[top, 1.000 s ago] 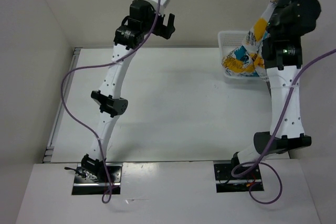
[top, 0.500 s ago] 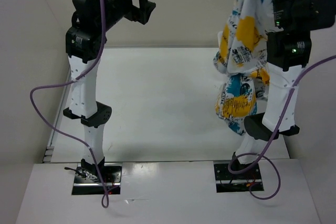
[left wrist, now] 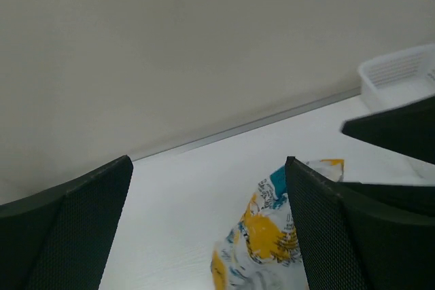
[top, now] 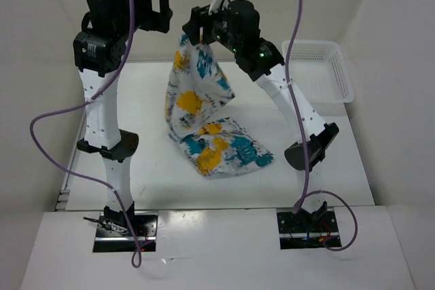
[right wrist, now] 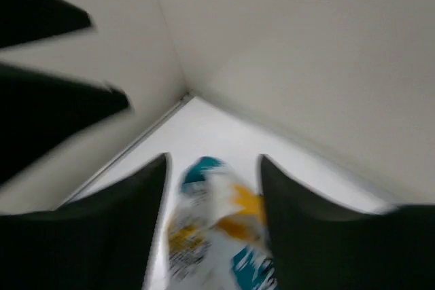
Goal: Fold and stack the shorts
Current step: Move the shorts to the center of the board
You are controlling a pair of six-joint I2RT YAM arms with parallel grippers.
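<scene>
**Top external view**
1. Locate the left gripper (top: pixel 165 13), raised high above the far left part of the table (top: pixel 156 174). Its jaws stand wide apart and hold nothing.
2. Locate the right gripper (top: pixel 197 35), just beside the left one and at a similar height. It is opening to let go of the top edge of the shorts (top: pixel 197 100).
3. Note that the shorts hang from this gripper as a narrow, wrinkled drape. The lower portion reaches the table and lies spread out at centre, toward the near right.
4. Note the white mesh basket (top: pixel 319 66) at the far right of the table, well apart from the shorts.

**Left wrist view**
1. Confirm that the two dark fingers (left wrist: pixel 75 229) of the left gripper (left wrist: pixel 207 168) are widely separated, with bare table and part of the shorts showing between them.
2. The shorts (left wrist: pixel 262 249) show low in the frame, beside the right-hand finger. The basket (left wrist: pixel 401 76) sits at the right edge.

**Right wrist view**
1. This view is blurred. The printed shorts (right wrist: pixel 211 236) lie between the fingers (right wrist: pixel 122 236) of the right gripper (right wrist: pixel 212 168).
2. You cannot tell the exact contact points on the fabric here.
</scene>
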